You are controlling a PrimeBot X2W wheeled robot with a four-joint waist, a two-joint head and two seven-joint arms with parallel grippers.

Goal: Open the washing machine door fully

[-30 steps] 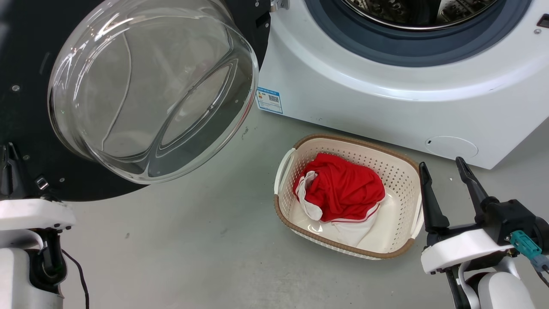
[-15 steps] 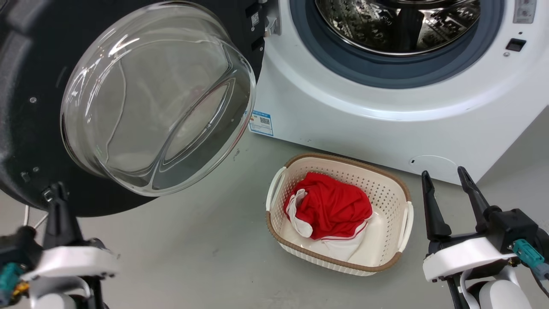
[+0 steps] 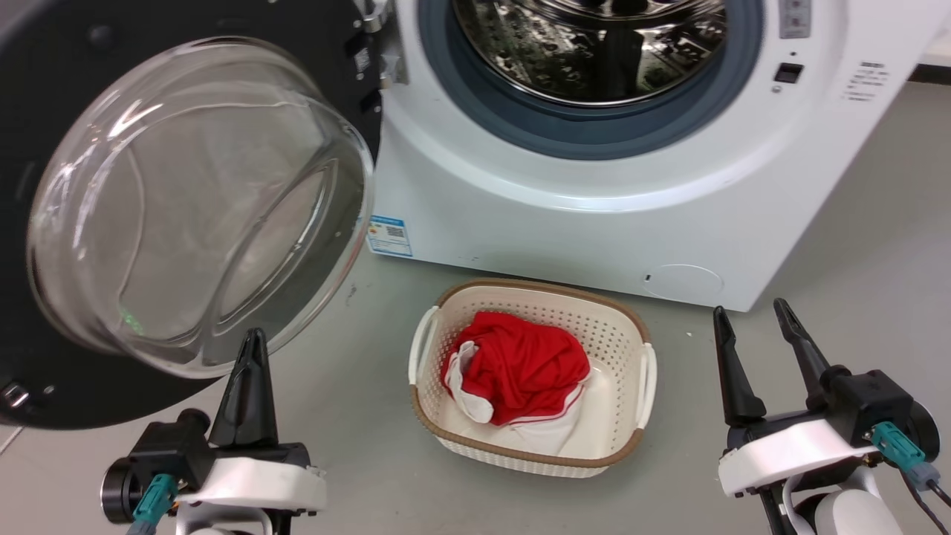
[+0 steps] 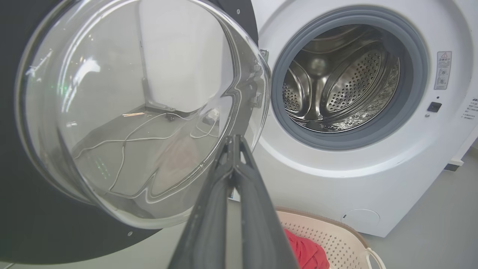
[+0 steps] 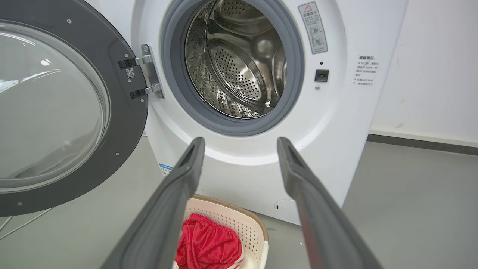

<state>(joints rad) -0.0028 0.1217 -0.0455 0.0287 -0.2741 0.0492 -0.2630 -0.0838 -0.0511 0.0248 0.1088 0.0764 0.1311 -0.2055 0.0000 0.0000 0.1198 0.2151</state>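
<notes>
The round, black-rimmed, glass-bowled washing machine door [image 3: 186,208] was swung wide; the left gripper [image 3: 252,340] was pressed together, empty; the right gripper [image 3: 749,312] was spread, empty.

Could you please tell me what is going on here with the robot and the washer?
The washing machine door stands swung wide to the left of the washing machine, leaving the drum exposed. The left pincer is shut and empty close by the door; contact is unclear. The right pincer is open, right of the basket holding a red garment.
</notes>
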